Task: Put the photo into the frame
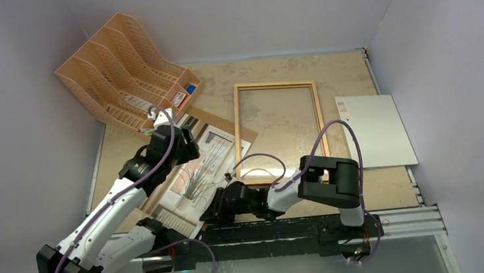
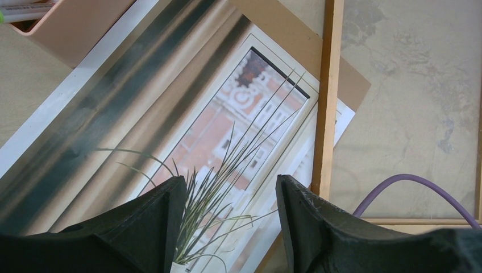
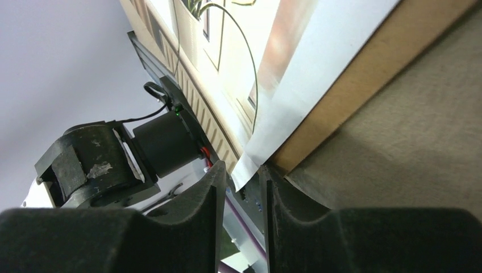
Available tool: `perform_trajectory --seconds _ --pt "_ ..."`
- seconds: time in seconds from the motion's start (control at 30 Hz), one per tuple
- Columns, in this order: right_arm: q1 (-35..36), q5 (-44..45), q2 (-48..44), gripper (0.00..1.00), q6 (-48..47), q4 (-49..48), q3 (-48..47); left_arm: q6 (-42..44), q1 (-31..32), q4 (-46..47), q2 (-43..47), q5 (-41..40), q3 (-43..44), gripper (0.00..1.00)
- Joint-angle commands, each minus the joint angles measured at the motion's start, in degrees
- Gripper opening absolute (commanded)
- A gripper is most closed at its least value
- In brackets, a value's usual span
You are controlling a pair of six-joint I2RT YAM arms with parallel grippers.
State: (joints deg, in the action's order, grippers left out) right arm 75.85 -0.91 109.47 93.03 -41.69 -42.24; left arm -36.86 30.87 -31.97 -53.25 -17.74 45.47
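Near the front edge of the table [image 1: 389, 186], the right gripper [image 3: 243, 181] straddles the nearest corner of the photo [image 3: 295, 74]. Its jaws stand narrowly apart with the white paper corner between the tips, and no pinch on the sheet is evident. The photo lies picture side up, askew on a brown backing panel [image 3: 364, 74], to the left of the frame [image 1: 274, 84]. The frame lies flat at the middle of the table. In the left wrist view the frame's left rail appears to cross the far corner of both photo and panel. The left gripper [image 2: 230, 196] hovers above the photo's middle, partly open and holding nothing. An orange file rack [image 1: 114, 62] stands at far left, and a white sheet [image 1: 378, 131] lies well apart at right.

The step in hand is judged to be taking hold of the print by its corner. Done well, the lower finger slides between paper and panel, so that the grip takes the paper alone and not the panel edge just beneath it. The pinch should sit far enough onto the white border to hold without creasing. Because the sheet is large and limp, it will likely sag from a single corner, so a low, slow lift is advisable. The left gripper could steady the panel or take a second edge. The corner that appears to lie under the rail should be drawn clear sideways before the sheet is raised, lest it tear or drag the frame.
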Motion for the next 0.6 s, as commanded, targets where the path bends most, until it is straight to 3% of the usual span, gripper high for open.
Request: perform_trajectory --seconds 0.0,0.33,0.57 --pt "0.17 1.90 1.74 0.33 0.02 0.07 -0.76 -0.13 -0.13 2.17 -0.11 0.15 -0.32 0.62" --pt "0.17 11.15 -0.37 0.38 1.02 -4.65 1.12 -0.03 -0.11 2.18 -0.18 -0.10 0.71 0.62" --pt "0.17 16.37 -1.85 0.36 7.71 5.12 -0.24 0.27 -0.11 2.26 -0.95 -0.19 1.89 0.62"
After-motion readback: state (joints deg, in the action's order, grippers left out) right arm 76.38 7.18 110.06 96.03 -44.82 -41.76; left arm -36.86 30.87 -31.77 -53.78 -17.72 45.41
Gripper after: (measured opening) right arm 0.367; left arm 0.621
